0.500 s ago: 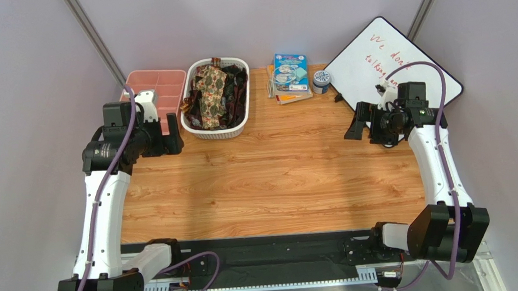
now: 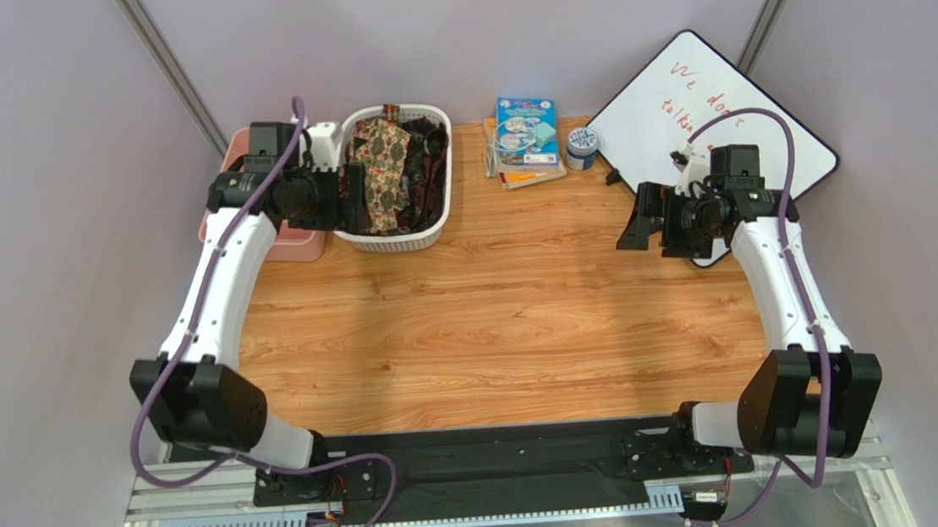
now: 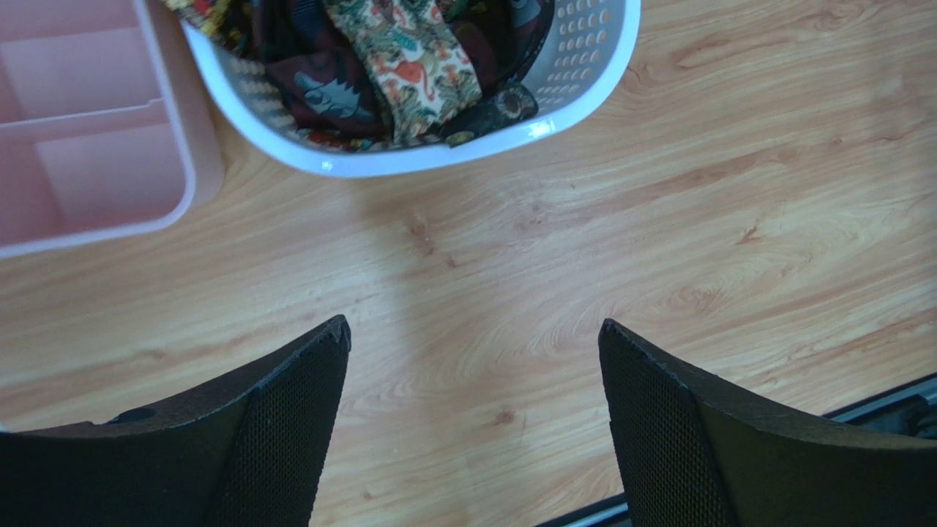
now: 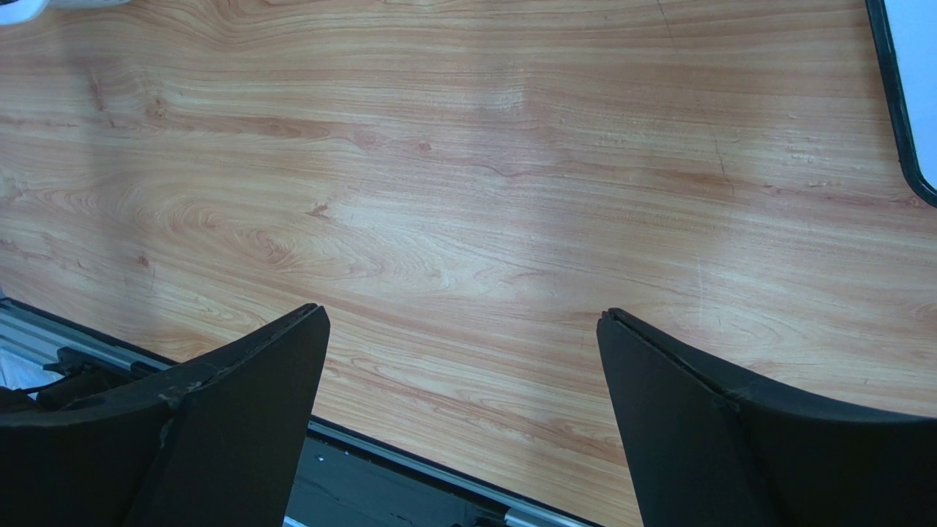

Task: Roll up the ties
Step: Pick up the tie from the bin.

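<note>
Hanging released and empty, the left jaws are seen by the nine o'clock rim of a white basket (image 2: pixel 414 235), beside a pink tray (image 2: pixel 294 242). The ties (image 2: pixel 384 169) are heaped inside the basket at the tabletop's (image 2: pixel 505 324) eleven o'clock, the olive-tan one uppermost. The centre is left bare. At three o'clock the right jaws are held released, near the whiteboard's (image 2: pixel 653 120) edge.

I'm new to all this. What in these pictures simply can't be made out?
- Ties, top view: piled in the basket, left gripper over one side; count unclear.
- Pink tray, top view: mostly under the left arm; left wrist view crops it.
- Whiteboard writing, top view: too small, partly behind the right arm.
</note>
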